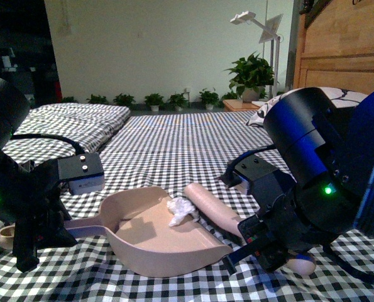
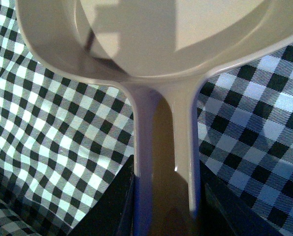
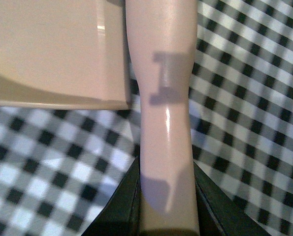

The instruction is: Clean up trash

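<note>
Trash: a small crumpled white paper wad lies inside the pink dustpan, at its 2 o'clock edge, touching the tip of the pink brush head.
Dustpan: sits on the black-and-white checked bedcover low in the front view, its open mouth toward 3 o'clock and its long handle running out toward 9 o'clock.
Left pincer: clamped on the dustpan handle; the left wrist view shows a dark finger pressed against each side of it.
Right pincer: clamped on the pink brush handle; the right wrist view shows dark fingers tight on both sides, with the dustpan's rim just beside the handle.
Left arm: dark, at 8 o'clock in the front view, with a green light.
Right arm: large and blue-black, at 4 o'clock, also with a green light.
Background: a row of small potted plants along the wall at 12 o'clock, a bigger plant at 1 o'clock, a wooden headboard at 2 o'clock, and a black-and-white patterned pillow below it.
</note>
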